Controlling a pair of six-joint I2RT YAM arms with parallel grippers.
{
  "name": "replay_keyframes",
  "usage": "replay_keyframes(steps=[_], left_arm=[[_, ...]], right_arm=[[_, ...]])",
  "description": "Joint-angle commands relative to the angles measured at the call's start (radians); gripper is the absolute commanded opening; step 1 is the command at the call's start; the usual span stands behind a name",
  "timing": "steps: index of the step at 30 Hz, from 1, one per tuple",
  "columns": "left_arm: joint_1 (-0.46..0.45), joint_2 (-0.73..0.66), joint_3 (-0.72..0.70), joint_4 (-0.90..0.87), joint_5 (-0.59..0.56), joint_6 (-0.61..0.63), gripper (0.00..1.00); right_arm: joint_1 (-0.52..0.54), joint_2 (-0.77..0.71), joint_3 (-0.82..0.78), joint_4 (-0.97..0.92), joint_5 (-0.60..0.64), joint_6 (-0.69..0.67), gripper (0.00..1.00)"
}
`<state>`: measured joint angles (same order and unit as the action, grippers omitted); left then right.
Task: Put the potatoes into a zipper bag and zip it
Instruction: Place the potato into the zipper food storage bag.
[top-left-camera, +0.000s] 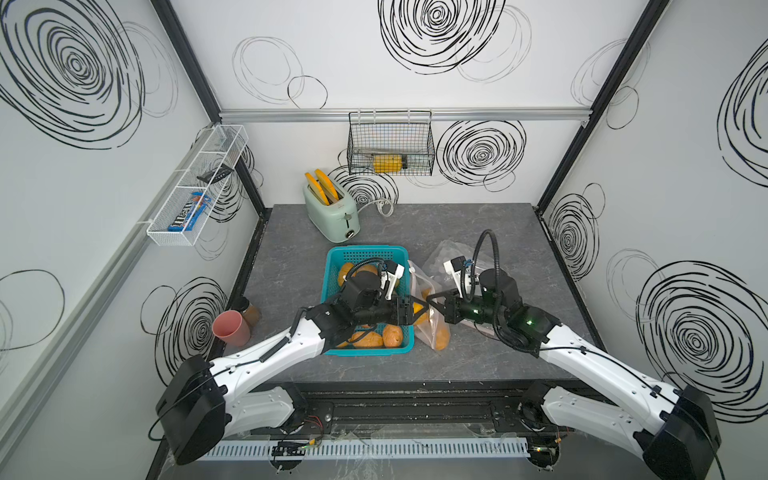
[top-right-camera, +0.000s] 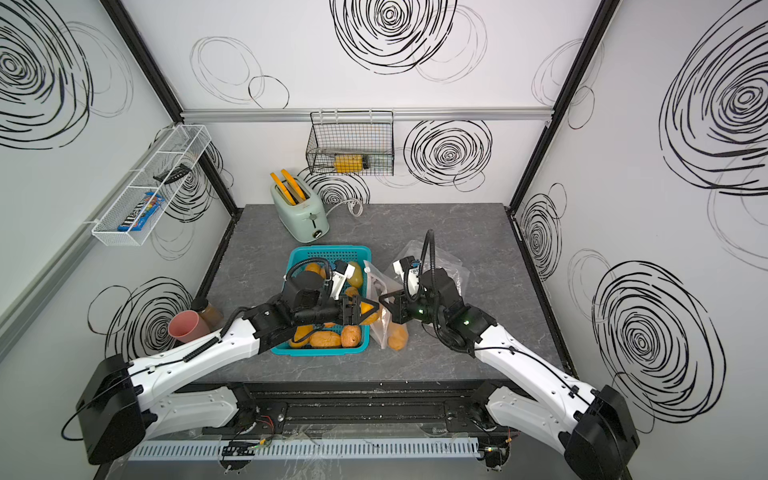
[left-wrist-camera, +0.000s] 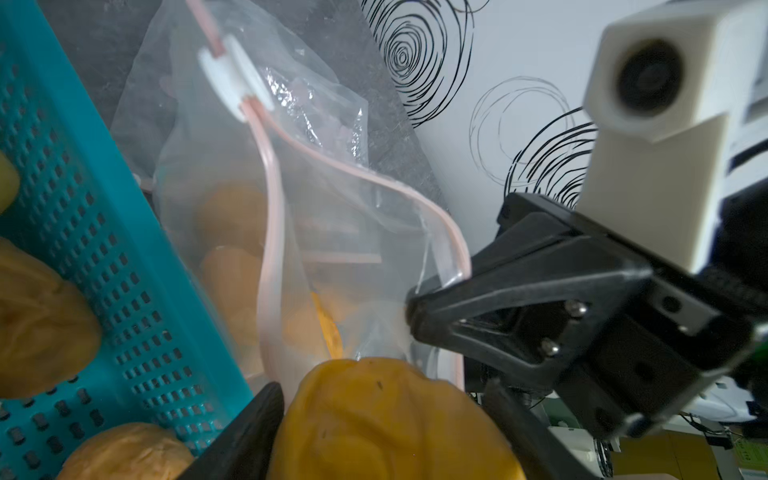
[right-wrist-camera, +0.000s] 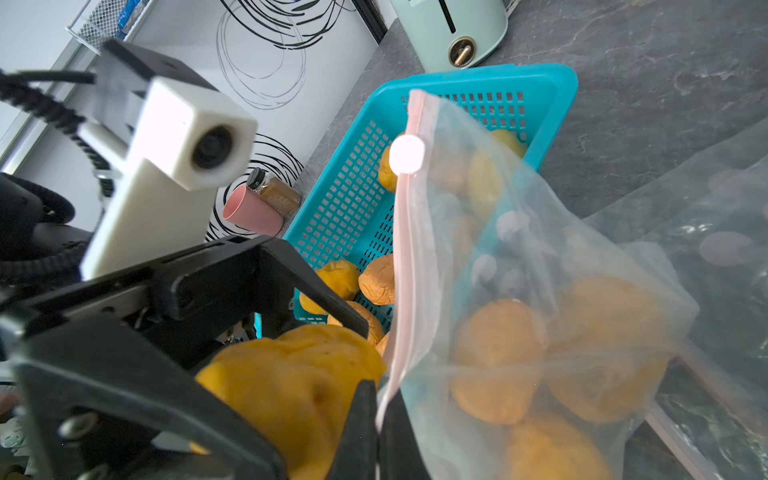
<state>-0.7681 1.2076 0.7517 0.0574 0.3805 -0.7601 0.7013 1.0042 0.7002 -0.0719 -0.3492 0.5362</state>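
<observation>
A teal basket (top-left-camera: 365, 250) (top-right-camera: 330, 250) holds several orange-brown potatoes (top-left-camera: 392, 336) (top-right-camera: 351, 336). Right beside it stands a clear zipper bag (top-left-camera: 434, 328) (left-wrist-camera: 332, 232) (right-wrist-camera: 540, 311) with a pink zip strip, a white slider (left-wrist-camera: 232, 79) (right-wrist-camera: 407, 153) and a few potatoes inside. My left gripper (top-left-camera: 419, 309) (top-right-camera: 369, 309) (left-wrist-camera: 380, 392) is shut on a yellow-orange potato (left-wrist-camera: 386, 428) (right-wrist-camera: 299, 386) at the bag's open mouth. My right gripper (top-left-camera: 430, 298) (top-right-camera: 382, 298) (right-wrist-camera: 378, 401) is shut on the bag's rim, holding the mouth apart.
A mint toaster (top-left-camera: 332, 212) with orange toast slices stands at the back. A pink cup (top-left-camera: 232, 328) and a brown jar (top-left-camera: 251, 311) sit at the left edge. Another clear bag (top-left-camera: 453, 257) lies behind the right arm. Wire baskets (top-left-camera: 390, 145) hang on the walls.
</observation>
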Motion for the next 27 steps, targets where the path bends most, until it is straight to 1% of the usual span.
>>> replay_keyframes(steps=[1, 3, 9, 15, 20, 24, 27], left_arm=[[0.006, 0.024, -0.015, 0.129, 0.029, -0.028, 0.68], [0.007, 0.040, -0.017, 0.134, 0.017, -0.024, 0.69], [-0.006, 0.102, 0.050, 0.001, -0.081, 0.031, 0.69], [-0.007, 0.166, 0.105, -0.069, -0.122, 0.026, 0.68], [0.009, 0.255, 0.204, -0.203, -0.151, 0.015, 0.69], [0.015, 0.286, 0.264, -0.258, -0.157, 0.015, 0.78], [0.015, 0.291, 0.295, -0.282, -0.144, 0.015, 0.83]], right_arm=[[0.002, 0.001, -0.011, 0.026, -0.018, 0.025, 0.00], [0.003, 0.004, -0.014, 0.027, -0.020, 0.025, 0.00], [0.003, 0.001, -0.005, 0.009, -0.019, 0.019, 0.00], [0.006, 0.010, 0.012, 0.005, -0.022, 0.016, 0.00], [0.007, 0.029, 0.007, 0.009, -0.017, 0.012, 0.00], [0.007, 0.036, -0.001, 0.017, -0.014, 0.010, 0.00], [0.007, 0.039, -0.001, 0.020, -0.007, 0.003, 0.00]])
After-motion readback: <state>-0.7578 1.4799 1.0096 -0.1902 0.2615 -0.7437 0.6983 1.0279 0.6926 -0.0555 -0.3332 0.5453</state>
